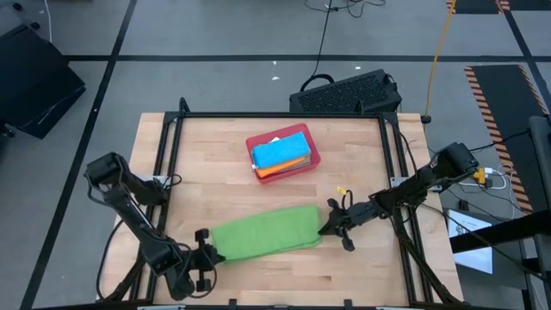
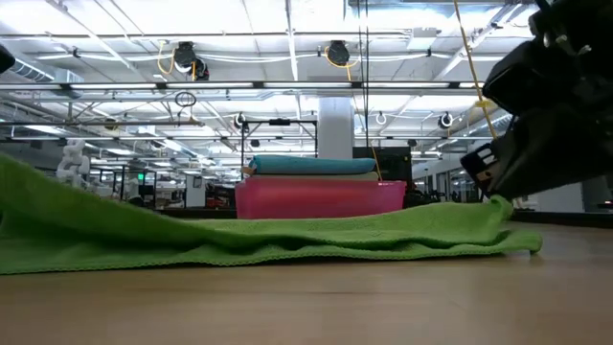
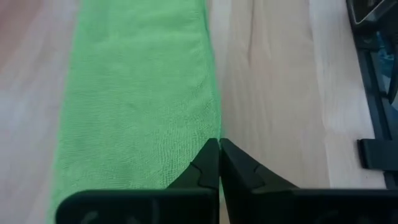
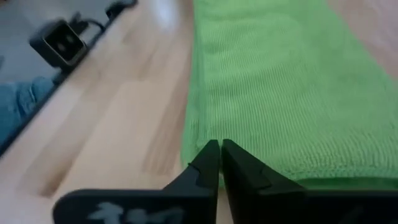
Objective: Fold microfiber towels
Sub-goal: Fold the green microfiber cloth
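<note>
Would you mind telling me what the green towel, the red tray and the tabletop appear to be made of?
Green towel: soft microfiber-like cloth, matte, with a fine looped knit texture showing in both wrist views.
Red tray: probably rigid plastic; smooth, slightly translucent pinkish walls in the low view.
Tabletop: light wood, likely butcher block, with visible grain and plank seams under a smooth finish.

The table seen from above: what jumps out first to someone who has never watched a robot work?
A bright green microfiber towel, folded into a long band, lies across the near part of the wooden table. The left end effector pinches one end and the right end effector pinches the other, both shut on the cloth. Farther back sits a rigid red rectangular tray holding a stack of folded towels, bright blue on top.
</note>
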